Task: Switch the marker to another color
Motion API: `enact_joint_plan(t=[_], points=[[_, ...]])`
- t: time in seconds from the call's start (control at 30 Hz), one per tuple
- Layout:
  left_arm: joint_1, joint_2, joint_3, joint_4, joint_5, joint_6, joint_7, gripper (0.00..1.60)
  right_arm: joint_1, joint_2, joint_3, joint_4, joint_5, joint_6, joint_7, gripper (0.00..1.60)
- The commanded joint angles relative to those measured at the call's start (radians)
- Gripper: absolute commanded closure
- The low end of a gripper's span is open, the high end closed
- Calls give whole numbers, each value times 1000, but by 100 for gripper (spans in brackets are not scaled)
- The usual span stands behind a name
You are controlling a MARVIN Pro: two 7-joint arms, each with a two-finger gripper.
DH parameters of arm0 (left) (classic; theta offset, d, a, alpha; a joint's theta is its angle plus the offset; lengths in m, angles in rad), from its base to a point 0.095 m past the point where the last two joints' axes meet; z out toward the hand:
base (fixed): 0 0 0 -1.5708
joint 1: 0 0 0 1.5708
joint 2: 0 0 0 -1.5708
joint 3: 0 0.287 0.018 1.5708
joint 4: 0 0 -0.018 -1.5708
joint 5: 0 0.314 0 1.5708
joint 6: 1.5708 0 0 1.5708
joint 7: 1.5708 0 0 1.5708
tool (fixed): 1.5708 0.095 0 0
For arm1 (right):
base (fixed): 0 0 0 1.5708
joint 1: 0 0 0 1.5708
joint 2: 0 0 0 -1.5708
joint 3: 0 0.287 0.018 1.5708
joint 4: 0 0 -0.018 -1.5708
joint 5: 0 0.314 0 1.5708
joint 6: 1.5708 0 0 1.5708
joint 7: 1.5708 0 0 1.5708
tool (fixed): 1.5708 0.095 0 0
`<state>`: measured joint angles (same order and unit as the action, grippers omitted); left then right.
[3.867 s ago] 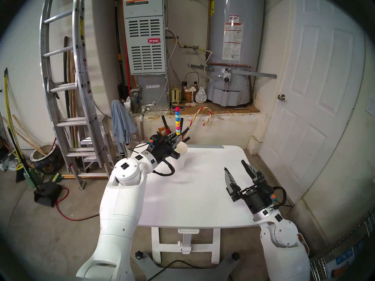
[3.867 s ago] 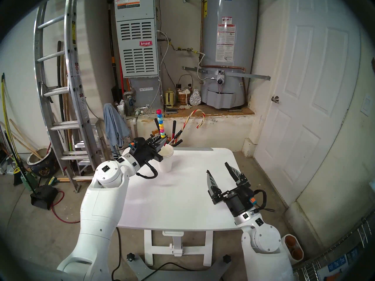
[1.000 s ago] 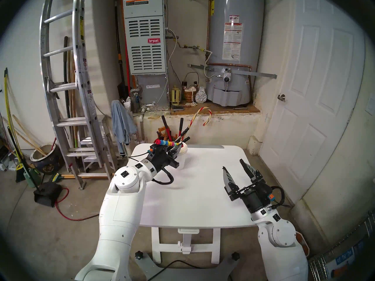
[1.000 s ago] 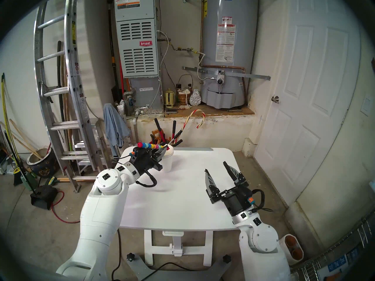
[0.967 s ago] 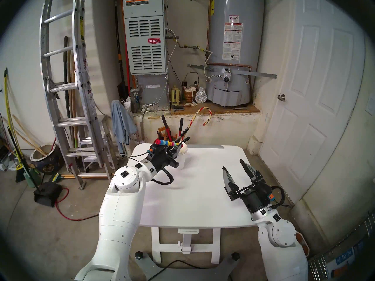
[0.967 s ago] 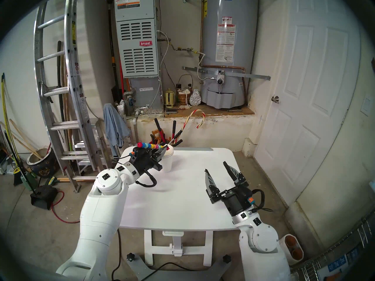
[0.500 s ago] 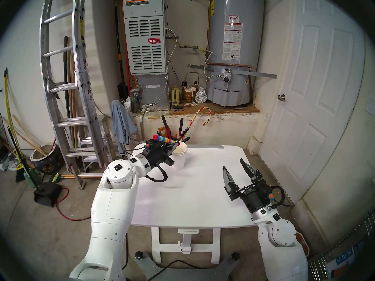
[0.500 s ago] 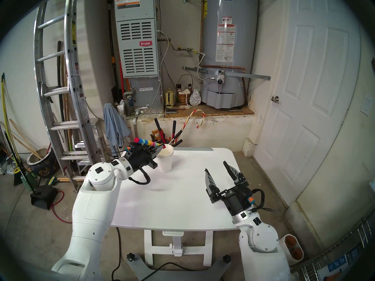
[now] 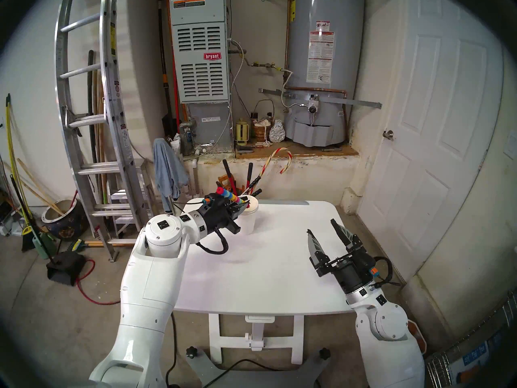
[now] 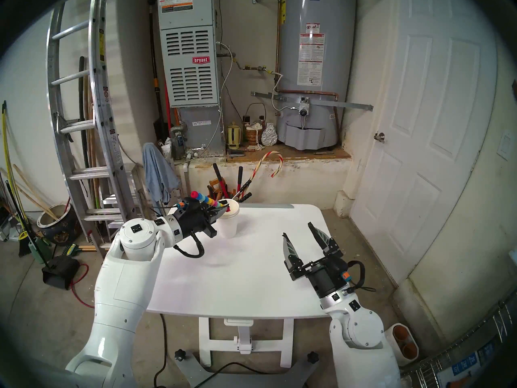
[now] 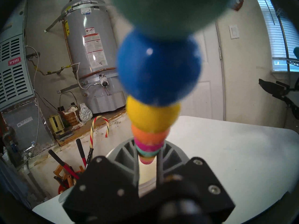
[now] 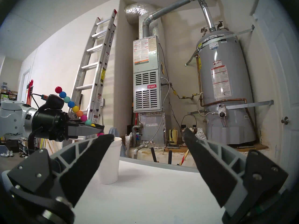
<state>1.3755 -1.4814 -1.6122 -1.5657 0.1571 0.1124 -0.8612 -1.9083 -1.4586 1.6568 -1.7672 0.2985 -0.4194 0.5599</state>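
My left gripper [image 9: 242,206] is shut on the marker [image 9: 230,195], a stick of coloured beads, gripping near its lower end. The marker leans back toward my left, red bead on top, and its pink lower end hangs just above the rim of the white paper cup [image 9: 249,220]. The marker also shows in the head right view [image 10: 208,201], the left wrist view [image 11: 158,66] and the right wrist view [image 12: 75,109]. My right gripper [image 9: 321,227] is open and empty above the table's right front, well apart from the cup [image 12: 110,162].
The white table [image 9: 265,272] carries only the cup. Behind its far edge stand black- and red-handled tools [image 9: 232,178] and a red-and-white striped candy cane [image 9: 279,157]. A ladder [image 9: 92,127] leans at the left, and a door [image 9: 436,127] is at the right.
The marker, upright four seconds ago, was tipped nearly flat toward my left. In the last second my left elbow swung left and the lower end dropped a little. The right arm stayed still.
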Motion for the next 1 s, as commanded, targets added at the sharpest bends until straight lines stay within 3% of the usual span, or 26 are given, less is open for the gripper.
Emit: enact_joint_plan(t=[0.0,0.03,0.1,0.3,0.4,0.53,0.8,0.93,0.97], points=[[-37,10,1,-28,7,16,-8,148,12,-3,2,-12,4,-8,-1,0],[-39,9,0,-29,8,20,-9,152,13,-2,2,-10,6,-8,0,0],[-42,8,0,-30,11,26,-10,139,15,-2,3,-7,7,-9,1,0],[-49,8,-1,-29,20,40,-18,80,19,-2,3,-1,6,-11,1,0],[-51,8,-1,-27,22,40,-21,89,21,-2,4,2,6,-12,1,0],[-55,8,-1,-21,20,42,-29,81,22,-1,4,4,7,-14,1,0],[-55,1,-5,-16,20,33,-26,85,26,-1,5,10,8,-14,3,0],[-52,-7,-11,-14,14,16,-18,80,26,-2,5,11,7,-14,2,0],[-52,-10,-14,-14,9,15,-19,71,26,-2,5,11,8,-14,3,0]])
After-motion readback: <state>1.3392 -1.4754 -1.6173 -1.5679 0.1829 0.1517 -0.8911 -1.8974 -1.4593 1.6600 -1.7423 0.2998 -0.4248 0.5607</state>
